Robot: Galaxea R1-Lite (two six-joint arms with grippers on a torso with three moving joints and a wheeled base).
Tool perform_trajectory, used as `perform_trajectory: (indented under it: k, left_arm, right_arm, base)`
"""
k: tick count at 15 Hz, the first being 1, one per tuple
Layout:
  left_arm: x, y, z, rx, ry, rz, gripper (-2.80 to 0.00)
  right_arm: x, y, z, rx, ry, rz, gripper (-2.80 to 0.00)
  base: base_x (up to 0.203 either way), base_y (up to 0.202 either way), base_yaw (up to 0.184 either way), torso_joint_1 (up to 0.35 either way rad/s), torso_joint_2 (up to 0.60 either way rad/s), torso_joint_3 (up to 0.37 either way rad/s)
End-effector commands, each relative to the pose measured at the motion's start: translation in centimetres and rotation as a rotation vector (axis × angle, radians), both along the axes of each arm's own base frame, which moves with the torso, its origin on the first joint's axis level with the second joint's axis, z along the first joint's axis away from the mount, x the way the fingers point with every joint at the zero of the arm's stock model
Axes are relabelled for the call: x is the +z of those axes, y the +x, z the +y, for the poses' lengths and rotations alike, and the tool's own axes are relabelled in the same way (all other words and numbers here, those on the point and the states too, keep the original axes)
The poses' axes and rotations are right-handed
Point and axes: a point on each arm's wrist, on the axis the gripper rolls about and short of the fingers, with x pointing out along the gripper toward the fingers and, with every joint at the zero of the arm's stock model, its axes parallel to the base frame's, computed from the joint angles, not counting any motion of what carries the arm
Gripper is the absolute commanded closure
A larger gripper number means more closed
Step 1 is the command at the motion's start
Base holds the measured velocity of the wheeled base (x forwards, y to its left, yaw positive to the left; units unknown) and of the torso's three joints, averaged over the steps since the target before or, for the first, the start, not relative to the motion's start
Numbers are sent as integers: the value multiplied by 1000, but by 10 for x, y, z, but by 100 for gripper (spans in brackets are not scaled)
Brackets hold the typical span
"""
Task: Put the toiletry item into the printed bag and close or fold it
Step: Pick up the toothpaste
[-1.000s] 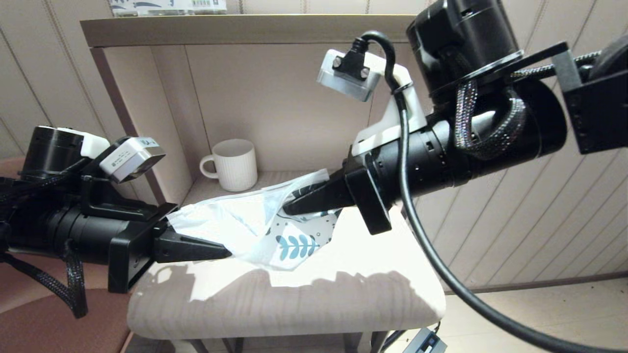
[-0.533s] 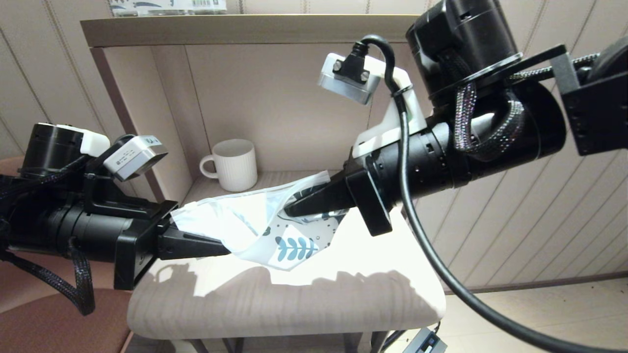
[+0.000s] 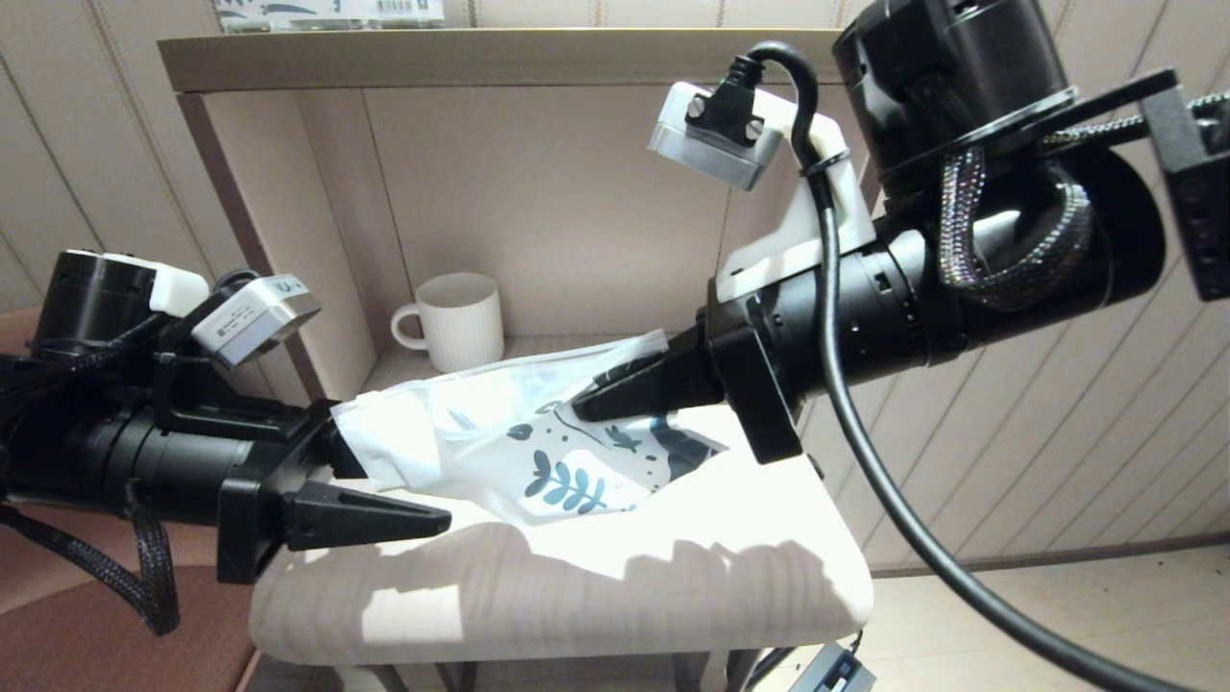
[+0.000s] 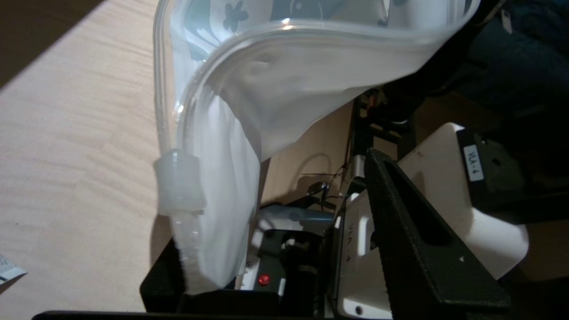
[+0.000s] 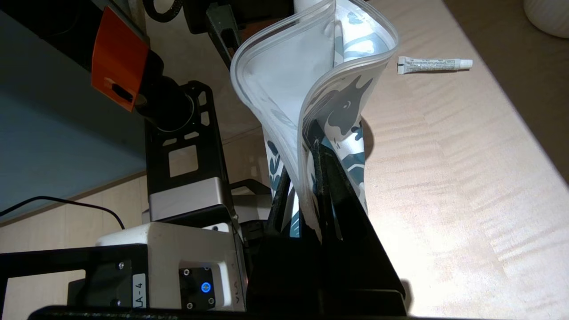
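The printed bag (image 3: 538, 442), white with teal leaves, hangs stretched above the light table (image 3: 673, 586) between both arms. My right gripper (image 3: 584, 407) is shut on its printed end; in the right wrist view the fingers (image 5: 331, 178) pinch the plastic. My left gripper (image 3: 404, 485) stands open at the bag's slider end, with one finger (image 3: 365, 517) below the plastic. In the left wrist view the slider (image 4: 178, 184) hangs beside one jaw, clear of the other finger (image 4: 422, 240). The toiletry item (image 5: 433, 65), a small white tube, lies on the table beyond the bag.
A white ribbed mug (image 3: 463, 322) stands in the shelf niche behind the table. A printed package (image 3: 327, 12) lies on top of the shelf. A brown seat (image 3: 86, 625) sits low at the left.
My left gripper has opened and let go of the bag's slider end. The right arm has stayed almost still with the bag, which now hangs flatter.
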Motion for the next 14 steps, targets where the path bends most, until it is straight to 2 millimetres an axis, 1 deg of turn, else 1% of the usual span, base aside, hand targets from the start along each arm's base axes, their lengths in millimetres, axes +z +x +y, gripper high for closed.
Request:
perform_trajectory:
  k: [1, 2, 4, 6, 9, 11, 12, 14]
  left_arm:
    - [-11, -1, 4, -14, 12, -35, -280]
    - [-17, -3, 10, 0, 21, -55, -280]
    - [-15, -4, 25, 57, 17, -66, -280]
    - [-17, -4, 37, 107, 17, -61, -280]
    - [-20, -8, 43, 138, 25, -56, -280]
    - [-30, -11, 44, 159, 52, -27, -280]
    - [-36, -11, 45, 186, 84, -11, -280]
    - [-41, -5, 45, 220, 123, 4, -280]
  right_arm:
    - [2, -4, -4, 2, 4, -3, 0]
    - [1, -6, -6, 2, 2, -1, 0]
    - [2, -9, -10, 1, 2, -6, 0]
    - [8, -14, -15, 1, 15, -22, 0]
    - [13, -14, -24, -22, 26, -34, 0]
    - [16, -17, -30, -33, 34, -45, 0]
    - [19, -16, -37, -54, 40, -52, 0]
    - [25, -16, -49, -89, 56, -69, 0]
  base:
    - [0, 0, 0, 0, 0, 0]
    - [0, 0, 0, 0, 0, 0]
    - [0, 0, 0, 0, 0, 0]
    - [0, 0, 0, 0, 0, 0]
    - [0, 0, 0, 0, 0, 0]
    - [0, 0, 0, 0, 0, 0]
    - [0, 0, 0, 0, 0, 0]
    - [0, 0, 0, 0, 0, 0]
